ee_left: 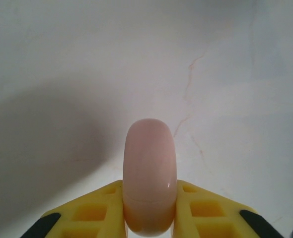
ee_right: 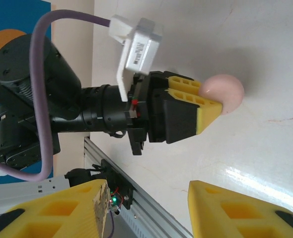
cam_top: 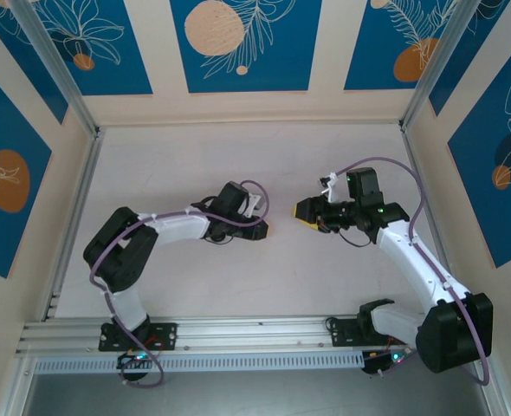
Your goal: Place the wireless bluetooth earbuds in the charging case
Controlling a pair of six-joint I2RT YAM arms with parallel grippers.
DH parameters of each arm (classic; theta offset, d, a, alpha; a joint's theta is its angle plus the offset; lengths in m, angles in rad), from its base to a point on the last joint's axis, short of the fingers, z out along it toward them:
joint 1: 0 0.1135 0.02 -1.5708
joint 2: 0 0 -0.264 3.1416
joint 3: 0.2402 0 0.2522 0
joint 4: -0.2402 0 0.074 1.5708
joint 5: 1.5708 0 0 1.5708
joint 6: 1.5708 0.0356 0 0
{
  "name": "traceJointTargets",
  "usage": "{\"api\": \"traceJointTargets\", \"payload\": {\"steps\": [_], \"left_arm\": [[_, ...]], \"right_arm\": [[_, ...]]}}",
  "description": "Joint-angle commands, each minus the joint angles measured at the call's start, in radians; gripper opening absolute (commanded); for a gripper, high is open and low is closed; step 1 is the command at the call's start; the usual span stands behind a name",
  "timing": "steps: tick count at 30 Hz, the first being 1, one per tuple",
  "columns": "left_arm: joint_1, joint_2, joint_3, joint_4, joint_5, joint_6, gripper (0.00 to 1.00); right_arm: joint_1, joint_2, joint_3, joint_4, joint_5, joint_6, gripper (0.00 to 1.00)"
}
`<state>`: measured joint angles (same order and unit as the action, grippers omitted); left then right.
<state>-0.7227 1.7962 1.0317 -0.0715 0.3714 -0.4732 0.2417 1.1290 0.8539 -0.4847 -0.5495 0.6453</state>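
Holding pale pink charging case (ee_left: 150,163) edge-on between yellow fingers (ee_left: 94,213) of left gripper (ee_left: 149,210), over white table (ee_left: 87,74) near its middle; with right gripper (ee_right: 147,191) released, empty, pointed toward case, slightly apart

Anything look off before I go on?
Nothing is spilled or damaged. One oddity: the pink case is pinched on edge in the left gripper, and its seam looks shut, so nothing could go in as it is. The right gripper is open, holding nothing.
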Motion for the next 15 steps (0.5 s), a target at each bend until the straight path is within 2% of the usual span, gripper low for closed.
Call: {"api": "traceJointTargets", "payload": {"steps": [1,8,12,15], "left_arm": [[-0.010,0.041,0.066,-0.181,-0.033,0.005,0.26],[-0.007,0.058,0.117,-0.314,-0.116,0.041,0.33],[-0.001,0.026,0.131,-0.370,-0.192,0.068,0.45],[0.019,-0.021,0.135,-0.403,-0.244,0.091,0.50]], "right_arm": [[-0.004,0.020,-0.020,0.021,-0.030,0.012,0.46],[-0.015,0.038,-0.030,0.029,-0.030,-0.010,0.49],[-0.044,0.040,-0.026,0.011,0.026,-0.041,0.58],[-0.081,0.040,-0.013,-0.005,0.100,-0.090,0.58]]}}
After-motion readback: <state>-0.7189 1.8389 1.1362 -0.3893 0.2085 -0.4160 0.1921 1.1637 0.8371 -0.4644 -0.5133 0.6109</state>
